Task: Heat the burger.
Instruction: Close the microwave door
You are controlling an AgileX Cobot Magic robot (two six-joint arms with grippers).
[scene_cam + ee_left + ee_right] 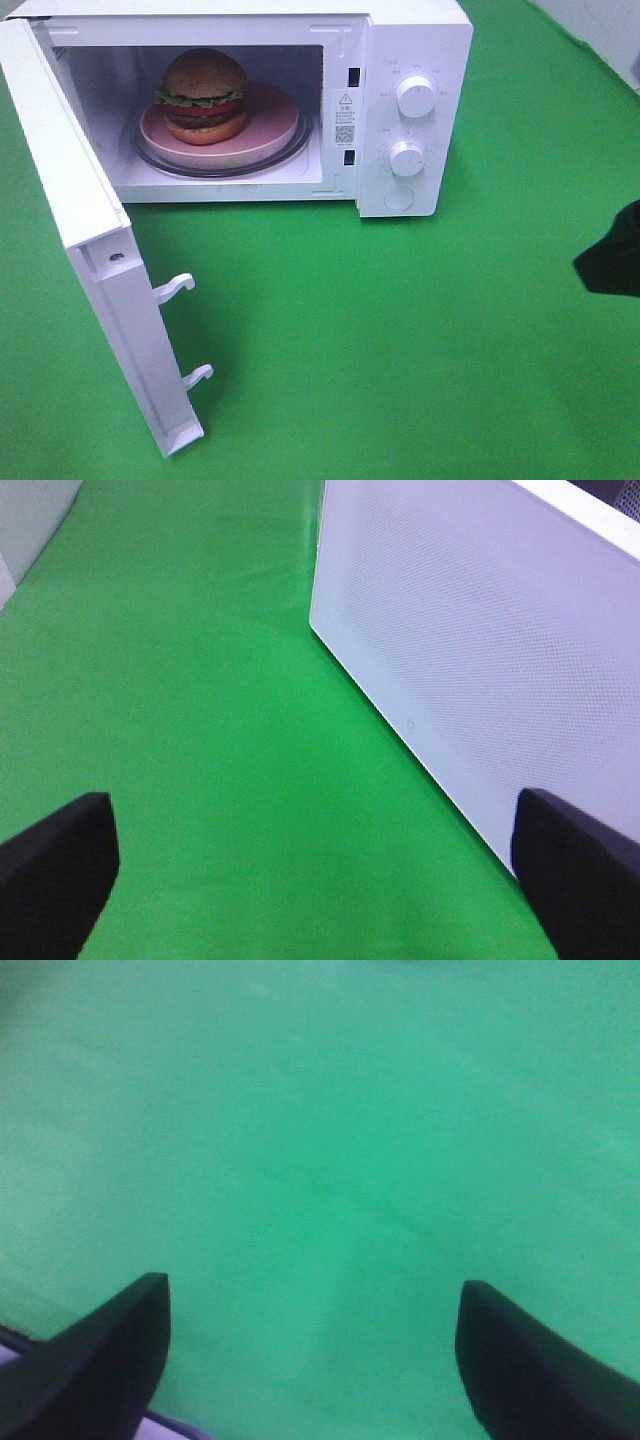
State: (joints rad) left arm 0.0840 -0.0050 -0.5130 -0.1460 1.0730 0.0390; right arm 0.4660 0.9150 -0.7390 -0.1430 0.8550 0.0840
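The left gripper (310,885), spread wide and empty, hangs beside the swung-out door (480,650). The right gripper (310,1360), also spread and empty, is over the green surface (320,1110). The burger (204,95) sits on a pink plate (275,125) inside the microwave (440,50). A glancing push might slide the microwave, leaving the door unlatched.

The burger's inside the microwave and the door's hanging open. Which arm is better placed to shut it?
Left. The open left hand sits beside the outer face of the open door, so a push would likely swing it shut. The right hand, also open, sees mostly green cloth, away from the door.
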